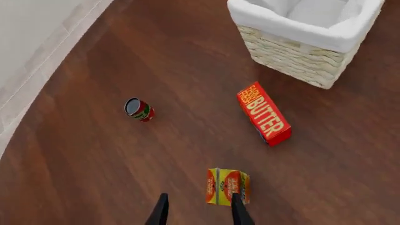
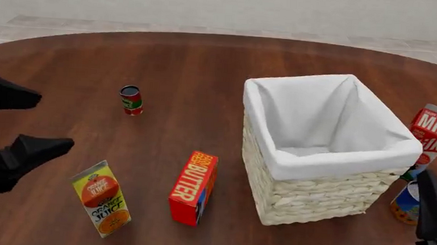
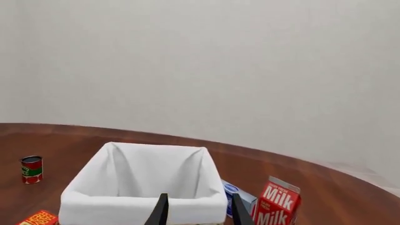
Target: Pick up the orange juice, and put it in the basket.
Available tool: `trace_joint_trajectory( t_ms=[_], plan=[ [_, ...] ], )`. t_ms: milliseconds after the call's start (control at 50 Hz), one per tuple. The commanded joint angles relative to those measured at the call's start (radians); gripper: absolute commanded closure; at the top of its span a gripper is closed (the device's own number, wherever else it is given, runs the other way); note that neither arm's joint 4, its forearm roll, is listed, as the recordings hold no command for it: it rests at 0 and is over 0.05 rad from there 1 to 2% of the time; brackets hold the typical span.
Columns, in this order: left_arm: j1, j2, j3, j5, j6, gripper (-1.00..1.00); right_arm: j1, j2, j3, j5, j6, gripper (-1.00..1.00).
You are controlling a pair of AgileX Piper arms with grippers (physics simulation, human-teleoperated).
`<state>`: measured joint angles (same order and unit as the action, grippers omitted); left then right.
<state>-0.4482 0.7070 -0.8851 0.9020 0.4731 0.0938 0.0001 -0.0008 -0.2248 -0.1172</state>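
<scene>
The orange juice (image 2: 101, 205), a yellow carton with a red-orange circle, stands upright on the wooden table at the front left. My left arm (image 2: 19, 150) hangs just left of it, above the table. In the left wrist view the left gripper (image 1: 200, 213) is open, and the carton (image 1: 227, 186) sits below, by one fingertip (image 1: 240, 211), not between the fingers. The basket (image 2: 330, 163), pale wicker with a white lining, stands to the right of centre and shows nothing inside. My right gripper (image 3: 200, 213) is open to the right of the basket, holding nothing.
A red butter box (image 2: 194, 187) stands between the juice and the basket. A small red can (image 2: 131, 100) is farther back on the left. A milk carton (image 2: 434, 133) and a blue can (image 2: 405, 205) stand right of the basket, near my right arm (image 2: 434, 227).
</scene>
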Motion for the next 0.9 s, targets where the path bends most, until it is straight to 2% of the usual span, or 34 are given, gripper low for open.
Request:
trace_joint_trajectory(
  t_ms=[20, 80, 160, 260, 280, 320, 340, 360, 380, 400, 440, 460, 520, 540, 600, 740, 900],
  plan=[
    [0.038, 0.212, -0.193, 0.203, 0.121, -1.00, 0.017, 0.000, 0.000, -0.020, 0.011, -1.00],
    [0.044, 0.240, -0.211, 0.230, 0.140, -1.00, 0.019, 0.000, 0.000, -0.024, 0.013, -1.00],
    [0.077, 0.321, -0.288, 0.281, 0.150, -1.00, 0.020, 0.000, 0.000, -0.026, 0.011, -1.00],
    [0.055, 0.337, -0.254, 0.308, 0.162, -1.00, 0.018, 0.000, 0.000, -0.021, 0.011, -1.00],
    [0.075, 0.343, -0.244, 0.298, 0.192, -1.00, 0.018, 0.000, 0.000, -0.020, 0.010, -1.00],
    [0.089, 0.378, -0.260, 0.282, 0.179, -1.00, 0.021, 0.000, 0.000, -0.020, 0.010, -1.00],
    [0.110, 0.391, -0.232, 0.261, 0.210, -1.00, 0.021, 0.000, 0.000, -0.020, 0.013, -1.00],
    [0.111, 0.391, -0.232, 0.260, 0.210, -1.00, 0.021, 0.000, 0.000, -0.020, 0.013, -1.00],
    [0.108, 0.404, -0.219, 0.264, 0.194, -1.00, 0.023, 0.000, 0.000, -0.020, 0.013, -1.00],
    [0.064, 0.392, -0.212, 0.271, 0.165, -1.00, 0.024, 0.000, 0.000, -0.019, 0.012, -1.00],
    [0.069, 0.399, -0.204, 0.264, 0.165, -1.00, 0.023, 0.000, 0.000, -0.018, 0.014, -1.00],
    [0.023, 0.382, -0.191, 0.263, 0.156, -1.00, 0.023, 0.000, 0.000, -0.017, 0.014, -1.00],
    [0.041, 0.388, -0.146, 0.244, 0.175, -1.00, 0.023, 0.000, 0.000, -0.016, 0.012, -1.00],
    [0.017, 0.374, -0.134, 0.251, 0.170, -1.00, 0.023, 0.000, 0.000, -0.016, 0.012, -1.00],
    [-0.004, 0.372, -0.144, 0.257, 0.150, -1.00, 0.022, 0.000, 0.000, -0.014, 0.016, -1.00],
    [0.043, 0.393, -0.145, 0.243, 0.189, -1.00, 0.028, 0.000, 0.000, -0.011, 0.017, -1.00],
    [0.060, 0.387, -0.120, 0.229, 0.189, -1.00, 0.033, 0.000, 0.000, -0.005, 0.017, -1.00]
  ],
)
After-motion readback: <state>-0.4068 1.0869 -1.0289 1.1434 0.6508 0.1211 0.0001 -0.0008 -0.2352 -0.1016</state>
